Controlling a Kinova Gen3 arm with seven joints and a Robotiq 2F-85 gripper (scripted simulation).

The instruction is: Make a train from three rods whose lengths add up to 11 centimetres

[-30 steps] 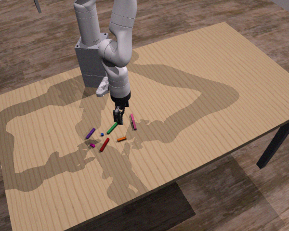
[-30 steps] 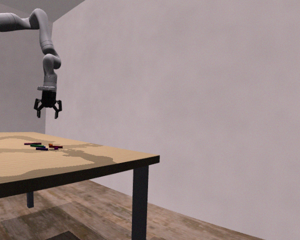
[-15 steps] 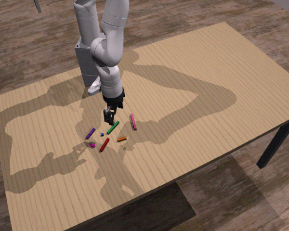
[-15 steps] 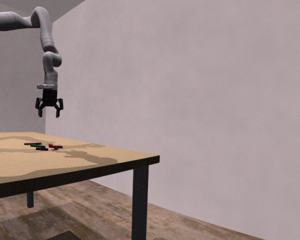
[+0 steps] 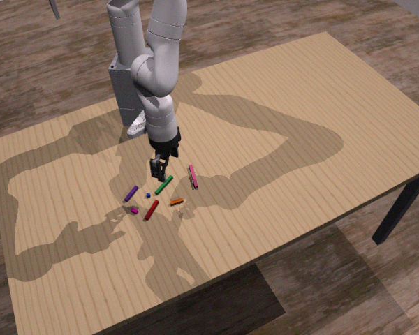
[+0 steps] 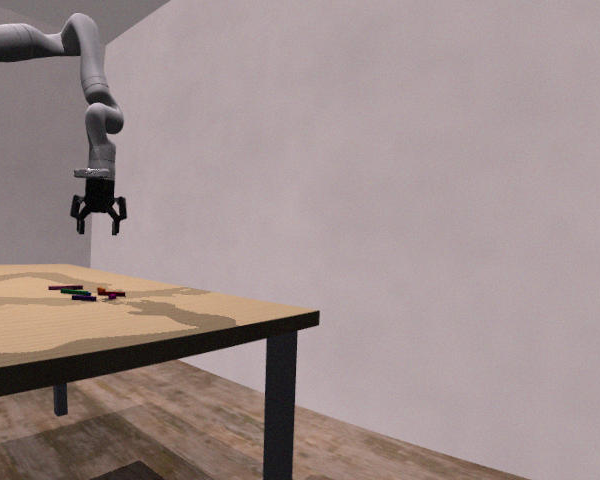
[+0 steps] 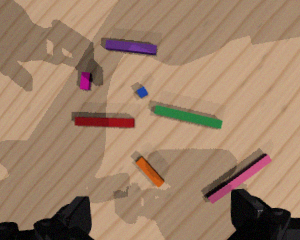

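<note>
Open, empty hand (image 5: 158,172) above scattered rods on table (image 5: 311,108)

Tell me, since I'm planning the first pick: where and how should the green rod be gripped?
Grip the green rod at mid-length, from straight above, fingers across its narrow width. It lies flat with both long sides free; the blue cube sits off one end. The end effector hangs open, high above.

Pale grey jointed arm (image 5: 155,68), black fingers (image 6: 115,217)
</note>
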